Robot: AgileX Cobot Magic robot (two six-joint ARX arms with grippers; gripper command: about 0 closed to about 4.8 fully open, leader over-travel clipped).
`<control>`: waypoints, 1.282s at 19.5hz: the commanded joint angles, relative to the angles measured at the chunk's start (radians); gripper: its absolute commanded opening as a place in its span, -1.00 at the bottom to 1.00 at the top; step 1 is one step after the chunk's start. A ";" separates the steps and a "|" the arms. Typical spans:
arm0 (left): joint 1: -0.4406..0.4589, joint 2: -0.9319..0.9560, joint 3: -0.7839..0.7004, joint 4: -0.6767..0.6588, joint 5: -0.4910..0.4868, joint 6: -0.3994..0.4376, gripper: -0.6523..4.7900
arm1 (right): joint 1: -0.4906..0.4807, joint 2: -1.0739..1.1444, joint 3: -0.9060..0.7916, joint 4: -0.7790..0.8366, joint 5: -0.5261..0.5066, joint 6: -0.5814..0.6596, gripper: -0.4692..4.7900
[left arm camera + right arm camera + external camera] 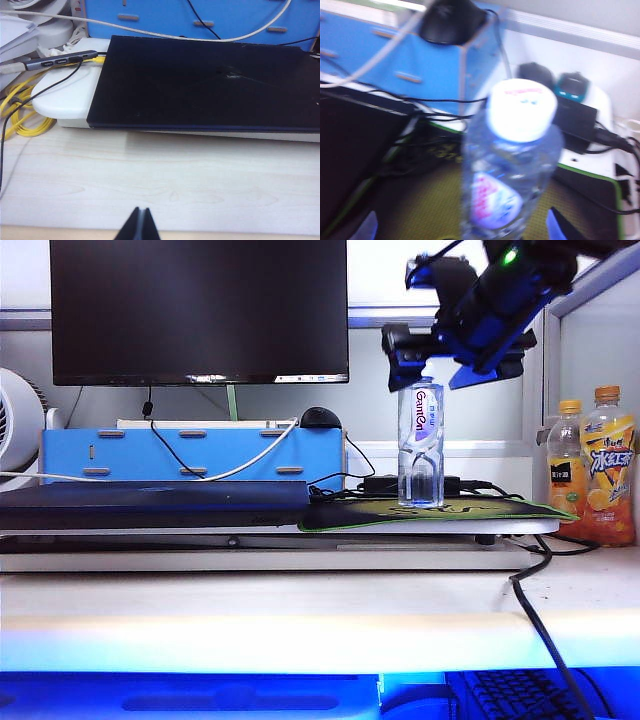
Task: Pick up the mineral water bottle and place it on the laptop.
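A black monitor fills the 11 o'clock part of the exterior view, above a blue box. Below them the laptop, closed and flat, lies at 9 o'clock on a white stand, touching the green-edged mouse pad at its 3 o'clock end. The mineral water bottle stands upright on that pad, just past 2 o'clock from the laptop. Two orange drink bottles stand at 3 o'clock, side by side. The right gripper hangs just above the bottle's cap, jaws spread wide to either side, gripping nothing. The left gripper, fingers pressed together, sits near the desk's front edge before the laptop.
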 commanded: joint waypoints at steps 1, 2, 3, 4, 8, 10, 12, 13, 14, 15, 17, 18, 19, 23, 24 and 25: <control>0.000 -0.002 0.000 -0.002 0.003 0.001 -0.77 | 0.000 0.038 0.042 0.019 0.028 -0.029 1.00; 0.000 -0.002 0.000 -0.002 0.003 0.002 -0.77 | -0.001 0.052 0.054 0.018 0.028 -0.037 1.00; 0.000 -0.002 0.000 -0.002 0.003 0.001 -0.77 | -0.001 0.076 0.074 0.012 0.030 -0.040 1.00; 0.000 -0.002 0.000 -0.002 0.003 0.001 -0.77 | -0.001 0.089 0.084 0.011 0.033 -0.040 1.00; 0.000 -0.002 0.000 -0.002 0.003 0.002 -0.77 | -0.009 0.137 0.127 -0.015 0.080 -0.040 1.00; 0.000 -0.002 0.000 -0.002 0.003 0.002 -0.77 | -0.016 0.158 0.150 -0.035 0.081 -0.041 1.00; 0.000 -0.002 0.000 -0.002 0.003 0.002 -0.77 | -0.020 0.170 0.160 -0.037 0.099 -0.041 1.00; 0.000 -0.002 0.000 -0.002 0.003 0.002 -0.77 | -0.024 0.176 0.162 -0.034 0.103 -0.041 1.00; 0.000 -0.002 0.000 -0.002 0.003 0.002 -0.77 | -0.029 0.182 0.163 -0.032 0.103 -0.041 1.00; 0.000 -0.002 0.000 -0.002 0.003 0.002 -0.77 | -0.034 0.191 0.167 -0.032 0.099 -0.040 1.00; 0.000 -0.002 0.000 -0.002 0.003 0.002 -0.77 | -0.034 0.212 0.190 -0.041 0.091 -0.040 1.00; 0.000 -0.002 0.000 -0.002 0.003 0.002 -0.77 | -0.034 0.232 0.225 -0.065 0.074 -0.040 1.00; 0.000 -0.002 0.000 -0.002 0.003 0.001 -0.77 | -0.032 0.249 0.258 -0.087 0.065 -0.040 1.00; 0.000 -0.002 0.000 -0.002 0.003 0.002 -0.77 | -0.032 0.267 0.307 -0.107 0.073 -0.041 1.00; 0.000 -0.002 0.000 -0.002 0.003 0.002 -0.77 | -0.033 0.267 0.307 -0.118 0.073 -0.041 1.00; 0.000 -0.002 0.000 -0.002 0.003 0.002 -0.77 | -0.033 0.267 0.307 -0.135 0.072 -0.041 1.00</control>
